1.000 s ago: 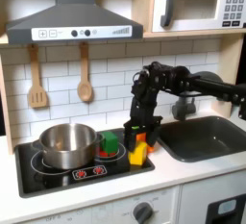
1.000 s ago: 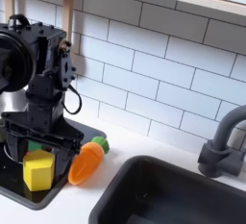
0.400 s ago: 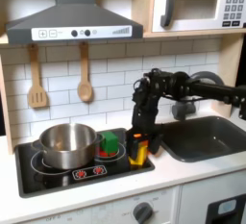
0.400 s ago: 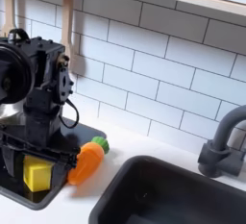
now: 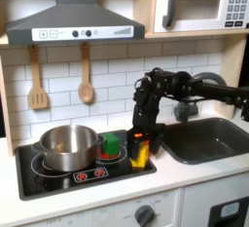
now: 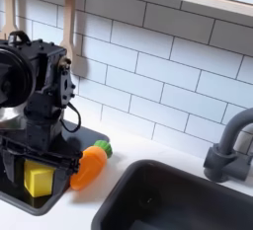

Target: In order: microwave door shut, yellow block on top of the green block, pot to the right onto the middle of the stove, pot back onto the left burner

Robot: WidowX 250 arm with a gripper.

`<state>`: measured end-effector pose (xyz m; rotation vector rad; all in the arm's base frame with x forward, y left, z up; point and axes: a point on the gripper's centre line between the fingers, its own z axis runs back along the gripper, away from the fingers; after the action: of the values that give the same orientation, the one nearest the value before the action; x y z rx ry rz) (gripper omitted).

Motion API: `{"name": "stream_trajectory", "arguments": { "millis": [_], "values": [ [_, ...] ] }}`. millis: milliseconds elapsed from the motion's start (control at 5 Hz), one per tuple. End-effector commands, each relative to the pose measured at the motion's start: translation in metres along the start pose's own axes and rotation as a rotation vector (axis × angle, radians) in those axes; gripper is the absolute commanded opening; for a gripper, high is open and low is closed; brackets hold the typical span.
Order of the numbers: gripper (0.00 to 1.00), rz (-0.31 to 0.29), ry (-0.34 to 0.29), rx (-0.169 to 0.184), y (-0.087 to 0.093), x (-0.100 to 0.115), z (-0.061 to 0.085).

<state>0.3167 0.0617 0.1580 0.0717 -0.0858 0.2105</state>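
The microwave door [image 5: 199, 5] stands shut at the top right of the first exterior view, its grey handle [image 5: 170, 5] on its left side. The steel pot [image 5: 68, 145] sits on the left burner [image 5: 34, 163] of the black stove [image 5: 58, 180]. Right of the pot is the green block [image 5: 110, 151]. The yellow block [image 5: 142, 157] [image 6: 40, 180] stands on the stove's right part. My gripper [image 5: 139, 145] [image 6: 40, 167] is low over it and open, a finger on each side with gaps between.
An orange carrot-like toy [image 6: 89, 165] lies just right of the yellow block in the second exterior view. A dark sink [image 5: 204, 138] with a grey faucet [image 6: 229, 155] lies beyond. Wooden utensils [image 5: 37, 85] hang on the tiled wall.
My gripper came down slightly at the yellow block, and its fingers straddle it. Over the last half second it has hardly moved. The blocks and pot stayed put.
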Motion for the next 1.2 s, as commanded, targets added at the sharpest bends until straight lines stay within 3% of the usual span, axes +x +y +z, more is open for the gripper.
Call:
{"name": "stream_trajectory", "arguments": {
  "millis": [0, 1000],
  "values": [
    [1.00, 0.040, 0.020, -0.005, -0.002, 0.011, -0.006],
    [1.00, 0.048, 0.020, 0.001, -0.003, -0.001, 0.002]
  ]
}}
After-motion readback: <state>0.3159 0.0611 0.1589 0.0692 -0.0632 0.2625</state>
